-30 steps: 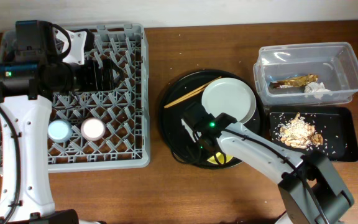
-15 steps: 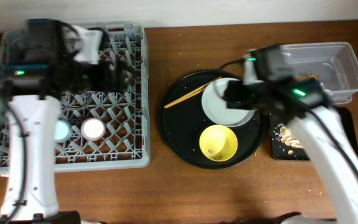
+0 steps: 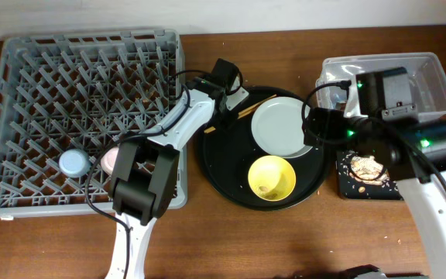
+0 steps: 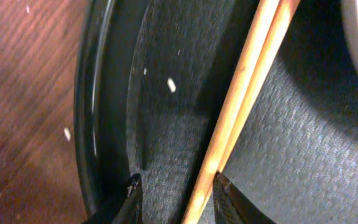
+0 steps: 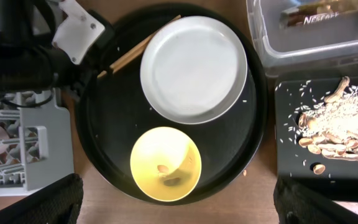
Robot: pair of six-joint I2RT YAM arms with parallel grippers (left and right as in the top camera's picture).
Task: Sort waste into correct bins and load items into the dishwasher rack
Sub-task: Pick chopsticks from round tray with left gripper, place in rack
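The dishwasher rack [image 3: 91, 36] fills the left of the surface. Low in it stands the blue cup [image 3: 74, 163], with the pink cup [image 3: 111, 158] beside it, half covered by the left arm. To the rack's right, the round black tray [image 3: 227, 159] carries the plate [image 3: 285, 128], the yellow bowl [image 3: 272, 178] and the chopsticks [image 3: 257, 106].

From above, the pair lies slantwise, from the tray's left rim up-right to the plate's top edge. The left gripper [image 4: 179, 194] sits right over the low-left half, so it is plainly the nearer one. In the wrist view its fingers [image 4: 131, 199] are apart, one tip on each side of the sticks, whose long axis runs across the gap between them. Closing should catch both sticks, I judge.

The right gripper [image 3: 320, 125] hangs past the plate, by the bins. Its fingers [image 5: 48, 199] are spread and hold nothing.

The left gripper hides the sticks' middle from overhead, and the wrist view cuts off both ends. I cannot tell whether the tips touch the tray floor.
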